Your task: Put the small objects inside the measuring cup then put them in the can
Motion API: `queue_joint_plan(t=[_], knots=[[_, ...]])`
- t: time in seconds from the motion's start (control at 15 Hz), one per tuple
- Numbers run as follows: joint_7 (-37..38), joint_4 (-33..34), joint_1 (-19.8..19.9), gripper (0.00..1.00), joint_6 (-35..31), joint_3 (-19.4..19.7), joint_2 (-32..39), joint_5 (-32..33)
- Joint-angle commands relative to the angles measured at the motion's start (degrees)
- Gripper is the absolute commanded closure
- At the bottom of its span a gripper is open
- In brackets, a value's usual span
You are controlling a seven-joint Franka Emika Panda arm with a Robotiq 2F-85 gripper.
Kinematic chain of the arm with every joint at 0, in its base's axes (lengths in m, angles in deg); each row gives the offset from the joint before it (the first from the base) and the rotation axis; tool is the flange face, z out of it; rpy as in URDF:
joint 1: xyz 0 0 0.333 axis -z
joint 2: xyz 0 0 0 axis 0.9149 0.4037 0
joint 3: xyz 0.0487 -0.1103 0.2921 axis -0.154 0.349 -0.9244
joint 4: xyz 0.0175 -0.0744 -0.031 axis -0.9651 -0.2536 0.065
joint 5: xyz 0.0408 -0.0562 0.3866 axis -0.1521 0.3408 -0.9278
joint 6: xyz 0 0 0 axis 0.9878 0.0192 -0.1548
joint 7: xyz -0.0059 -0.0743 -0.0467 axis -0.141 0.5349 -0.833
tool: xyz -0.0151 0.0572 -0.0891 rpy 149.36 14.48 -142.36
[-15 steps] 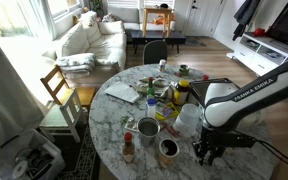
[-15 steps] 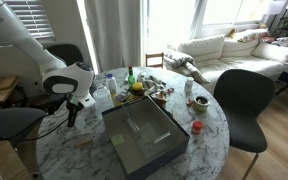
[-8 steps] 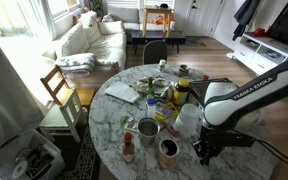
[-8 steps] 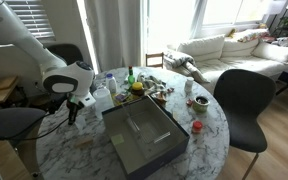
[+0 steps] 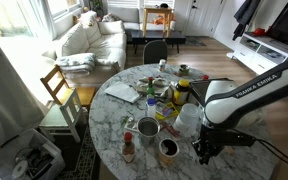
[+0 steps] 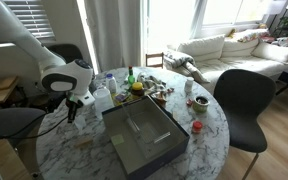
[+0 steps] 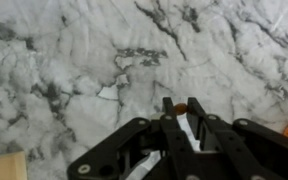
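My gripper is shut on a small orange-brown object pinched between its fingertips, just above the marble table. In both exterior views the gripper points down near the table's edge. Two open cans stand a little way from it, toward the table's middle. I cannot make out the small clear measuring cup among the clutter.
A big white translucent jug stands beside the arm. A small bottle stands by the cans. A grey tray fills the table's middle. Jars and food items crowd the far side. Chairs stand around the table.
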Motion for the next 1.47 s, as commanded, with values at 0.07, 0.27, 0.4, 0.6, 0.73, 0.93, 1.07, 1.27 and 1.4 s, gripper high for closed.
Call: queue_joint_plan(t=[0.07, 0.27, 0.4, 0.6, 0.73, 0.93, 1.07, 1.27, 1.4], knots=[[-0.32, -2.79, -0.03, 0.95, 2.85, 0.01, -5.04, -1.58], [1.20, -5.32, 0.12, 0.95, 2.90, 0.80, -9.01, -1.57], [1.51, -7.28, 0.41, 0.95, 2.29, 1.31, -11.89, -2.11], [1.47, -9.89, 0.87, 0.95, 1.58, 2.23, -16.10, -3.48], [1.40, -11.21, 1.14, 0.95, 1.41, 2.91, -18.51, -4.23], [1.57, -12.65, 1.85, 0.95, 0.68, 4.21, -21.09, -5.68], [1.04, -12.86, 2.47, 0.95, 0.01, 5.19, -21.40, -6.85], [0.73, -12.91, 3.39, 0.95, -0.57, 6.57, -21.39, -8.75], [0.70, -12.12, 3.76, 0.95, -0.78, 7.05, -20.23, -9.32]])
